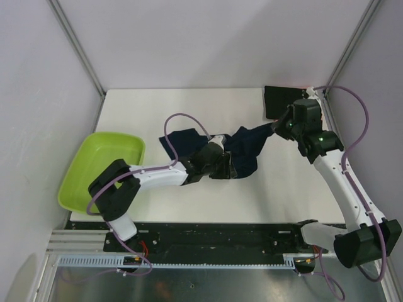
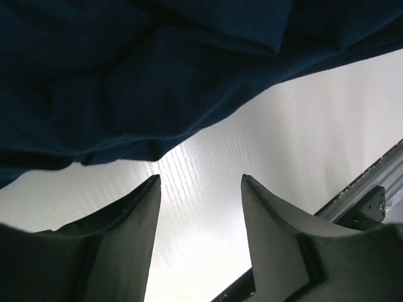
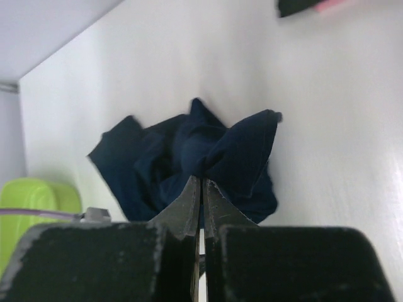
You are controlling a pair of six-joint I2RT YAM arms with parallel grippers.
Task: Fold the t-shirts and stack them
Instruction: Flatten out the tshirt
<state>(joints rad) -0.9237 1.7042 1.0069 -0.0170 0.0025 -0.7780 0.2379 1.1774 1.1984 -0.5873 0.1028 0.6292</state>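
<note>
Top external view: navy t-shirt [image 1: 249, 148], soft matte plain cloth, lies crumpled near the ctr of the white table [image 1: 189, 201]. It is bunched into ridges and drawn out in a long tongue toward the far right corner. Right claw [image 1: 275, 128] sits at the tip of that tongue; left claw [image 1: 228, 167] is at the near side of the bunch. Black t-shirt [image 1: 276, 100] lies flat as a squared patch in the far right corner, apart from the navy one, w/ a thin red-pink edge [image 1: 308, 87] on its far side. Lime-green tub [image 1: 104, 163], smooth glossy plastic, shallow w/ rounded corners, sits at the left edge, partly past it. Purple cable [image 1: 189, 119] loops over the left arm

Left wrist view: left claw [image 2: 200, 179] stands apart, nothing btwn its grey curved fingers [image 2: 126, 239]. Bare table [image 2: 208, 189] w/ a faint ribbed grain shows through the gap. Navy t-shirt [image 2: 126, 75] fills the upper part in deep folds, just beyond the fingertips. Metal rail [image 2: 365, 195] runs at lower right

Right wrist view: right claw [image 3: 201, 182] is pressed together, clamped on a pinch of the navy t-shirt [image 3: 189, 157], and the cloth fans out from the tips in pointed peaks. Black t-shirt [image 3: 296, 6] w/ the red-pink edge [image 3: 330, 5] shows at top right, tub [image 3: 31, 201] at lower left
</note>
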